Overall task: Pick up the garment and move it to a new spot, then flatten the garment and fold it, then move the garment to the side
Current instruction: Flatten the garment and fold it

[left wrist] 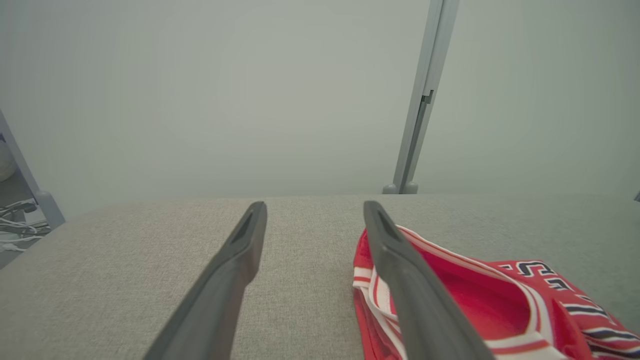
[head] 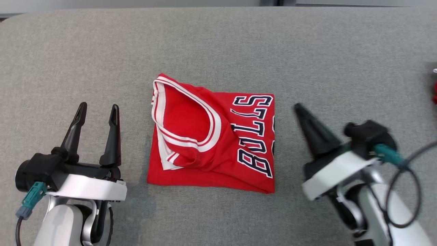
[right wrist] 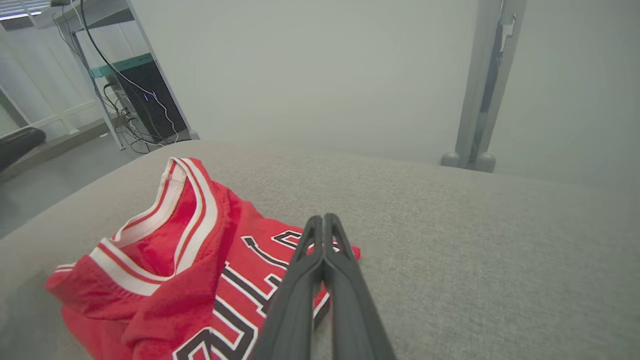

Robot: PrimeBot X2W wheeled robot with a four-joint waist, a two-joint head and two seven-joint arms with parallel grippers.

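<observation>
The garment [head: 211, 143], a red jersey with white trim and dark lettering, lies folded into a rough square in the middle of the grey table [head: 218, 41]. My left gripper [head: 98, 106] stands open to its left, apart from the cloth, with nothing between the fingers. In the left wrist view the garment [left wrist: 475, 285] lies just right of that open gripper [left wrist: 315, 206]. My right gripper [head: 298, 107] is shut and empty, a little to the right of the garment, and blurred. The right wrist view has the shut gripper [right wrist: 322, 217] over the lettered edge of the garment [right wrist: 190, 260].
A small red and white thing [head: 435, 89] pokes in at the table's right edge. Behind the far edge a grey post [left wrist: 420, 100] stands against a pale wall. A black case with cables [right wrist: 145, 105] sits on the floor off the far left.
</observation>
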